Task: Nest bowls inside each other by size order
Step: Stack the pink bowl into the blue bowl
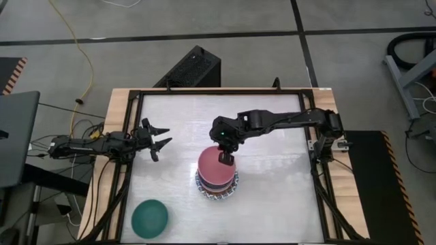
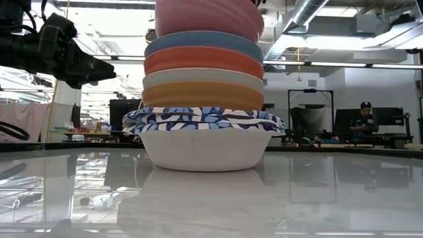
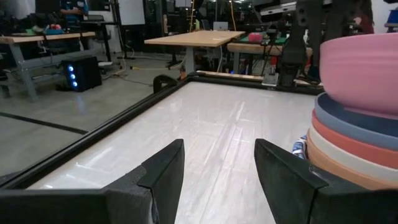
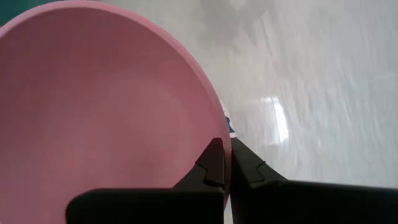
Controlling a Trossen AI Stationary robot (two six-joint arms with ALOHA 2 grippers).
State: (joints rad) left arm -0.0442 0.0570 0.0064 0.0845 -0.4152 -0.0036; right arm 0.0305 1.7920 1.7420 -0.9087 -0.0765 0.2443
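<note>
A stack of bowls [image 1: 218,187] stands mid-table: a white bowl [image 2: 205,149] at the bottom, blue-and-white patterned ones [image 2: 205,120], then orange [image 2: 201,94], cream [image 2: 201,77], red [image 2: 201,61] and slate-blue [image 2: 201,41]. On top is a pink bowl [image 1: 212,169], with my right gripper [image 1: 226,158] shut on it. A dark green bowl [image 1: 150,218] rests on its base near the table's front left. My left gripper [image 1: 158,139] stands open and level at the table's left edge, with nothing between its fingers. My right gripper pinches the pink bowl's rim [image 4: 225,127] on the bowl's far right side, one finger [image 4: 211,163] inside the bowl and the other outside. It comes slanting down from the far right. The bowl sits mouth up over the slate-blue bowl; whether they touch, I cannot tell.
A black frame [image 1: 136,95] runs around the white tabletop. Bare table lies to the right of the stack and between it and my left gripper. A person [image 2: 362,122] stands at a bench in the room beyond.
</note>
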